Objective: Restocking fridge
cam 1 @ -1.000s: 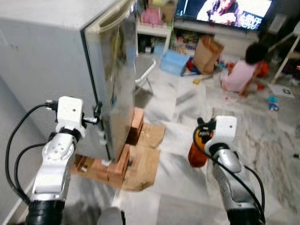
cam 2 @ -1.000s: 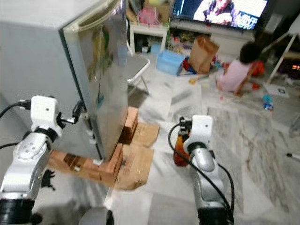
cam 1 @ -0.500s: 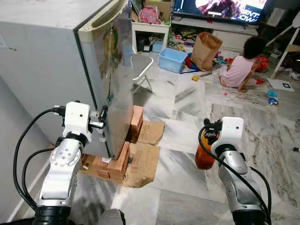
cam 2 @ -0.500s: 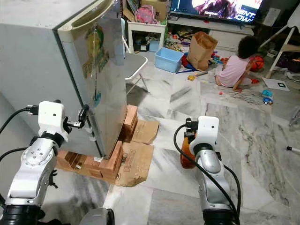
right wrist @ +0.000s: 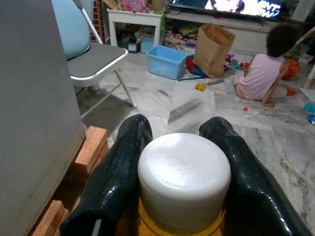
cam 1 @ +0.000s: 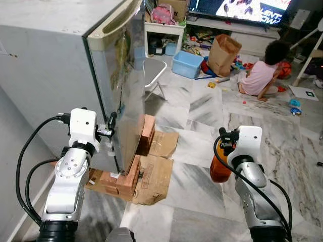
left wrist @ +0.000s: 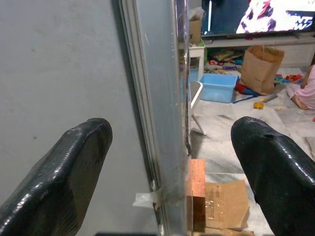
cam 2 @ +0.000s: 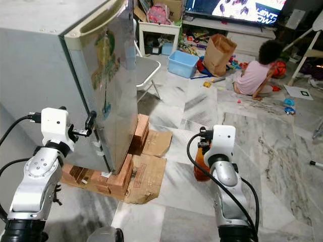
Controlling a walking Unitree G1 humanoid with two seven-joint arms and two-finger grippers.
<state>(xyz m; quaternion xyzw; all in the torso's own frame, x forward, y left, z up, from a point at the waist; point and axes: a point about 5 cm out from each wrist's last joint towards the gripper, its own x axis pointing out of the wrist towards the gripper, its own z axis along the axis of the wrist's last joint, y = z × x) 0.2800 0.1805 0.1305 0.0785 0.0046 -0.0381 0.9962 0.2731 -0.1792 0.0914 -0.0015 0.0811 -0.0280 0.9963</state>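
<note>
The fridge (cam 1: pixel 75 75) stands closed at the robot's left, a grey box raised on bricks (cam 1: pixel 128 174) and flattened cardboard (cam 1: pixel 156 176) on the marble floor (cam 1: pixel 202 126). The left claw (left wrist: pixel 170 162) is spread wide, its two black fingers (left wrist: pixel 64 172) straddling the door's edge seam, one on the grey side wall and one out past the door front; whether they touch the fridge is unclear. The right claw (right wrist: pixel 184 162) is clamped on a bottle (cam 1: pixel 220 166), orange-bodied with a white cap (right wrist: pixel 184 174), held low beside the robot's right arm and well apart from the fridge. Beyond the fridge door sits a folding chair (right wrist: pixel 96 59). Farther off are a blue tub (cam 1: pixel 187 64) and a brown paper bag (cam 1: pixel 223 53), with toys scattered near them. A child in a pink top (cam 1: pixel 262 75) sits on the floor, facing a television (cam 1: pixel 242 10) at the back of the room.
</note>
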